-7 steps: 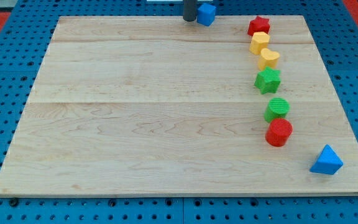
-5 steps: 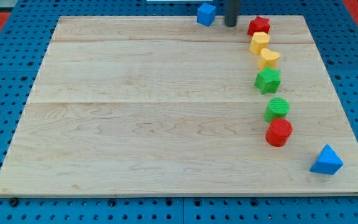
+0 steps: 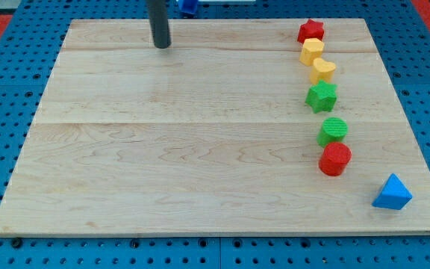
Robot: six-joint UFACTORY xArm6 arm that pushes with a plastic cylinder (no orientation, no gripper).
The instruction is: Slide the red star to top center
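Note:
The red star (image 3: 311,31) sits near the board's top right corner. My tip (image 3: 162,45) stands on the board at the upper left of centre, far to the left of the red star. A blue block (image 3: 188,7) lies at the view's top edge, just above and right of my tip, partly cut off by the frame. Below the red star runs a column: two yellow blocks (image 3: 312,51) (image 3: 322,69), a green star (image 3: 322,97), a green cylinder (image 3: 333,131) and a red cylinder (image 3: 335,158).
A blue triangular block (image 3: 392,193) lies near the board's bottom right corner. The wooden board (image 3: 200,149) rests on a blue pegboard surface (image 3: 6,134).
My tip moved right past the blue block, then swung far left to the upper left of centre. The blue block slid left and up to the view's top edge. The other blocks have not moved.

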